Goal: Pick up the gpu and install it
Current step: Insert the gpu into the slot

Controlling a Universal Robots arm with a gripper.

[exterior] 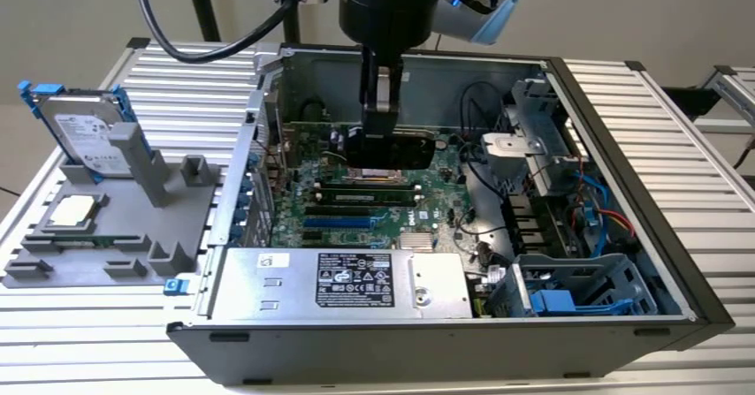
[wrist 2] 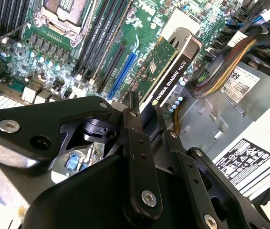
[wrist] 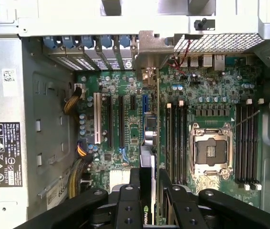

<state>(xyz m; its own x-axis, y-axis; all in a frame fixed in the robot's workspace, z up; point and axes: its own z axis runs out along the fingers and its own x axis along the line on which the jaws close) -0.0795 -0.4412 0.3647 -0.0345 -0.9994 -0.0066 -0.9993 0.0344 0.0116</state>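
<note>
Exterior view, pincer [exterior: 380, 139]: hung from the arm inside the open computer case [exterior: 613, 236], fingers clamped on the gpu [exterior: 390, 149].
Exterior view, gpu: held on edge directly below the fingers, black shroud facing the camera, low over the motherboard [exterior: 390, 205]; contact with the board not discernible.
Exterior view, beneath the pincer: CPU socket [exterior: 377, 176] and memory slots just under the card.
Exterior view, nearer the camera than the pincer: power supply [exterior: 342, 280] with its label, along the case's front edge.
Exterior view, towards the exterior view's left of the pincer: grey holder [exterior: 106, 236] outside the case, carrying a hard drive [exterior: 88, 134] with blue clips standing upright and a CPU chip [exterior: 73, 208] lying flat, all well apart from the pincer.
Exterior view, towards the exterior view's right of the pincer: drive cage [exterior: 590, 289] and cables in the case's corner.

Second wrist view, pincer [wrist 2: 147, 119]: black fingers [wrist 2: 137, 143] closed on the near end of the gpu [wrist 2: 171, 67].
Second wrist view, gpu: stretched away from the fingers, green board on one face, black shroud on the other, above the motherboard [wrist 2: 44, 62].
Second wrist view, beside the card: blue expansion slot [wrist 2: 123, 74] just to its board side; bundled cables [wrist 2: 221, 71] and power supply [wrist 2: 240, 95] on its shroud side.

First wrist view, pincer [wrist: 147, 191]: fingers [wrist: 128, 205] gripping the gpu [wrist: 147, 143] seen edge-on.
First wrist view, gpu: ran straight ahead from the fingers, silver bracket [wrist: 151, 47] at the far end against the case's rear slot openings.
First wrist view, flanking the card: expansion slots [wrist: 109, 124] on one side, memory slots [wrist: 178, 143] and CPU socket [wrist: 210, 152] on the other.
</note>
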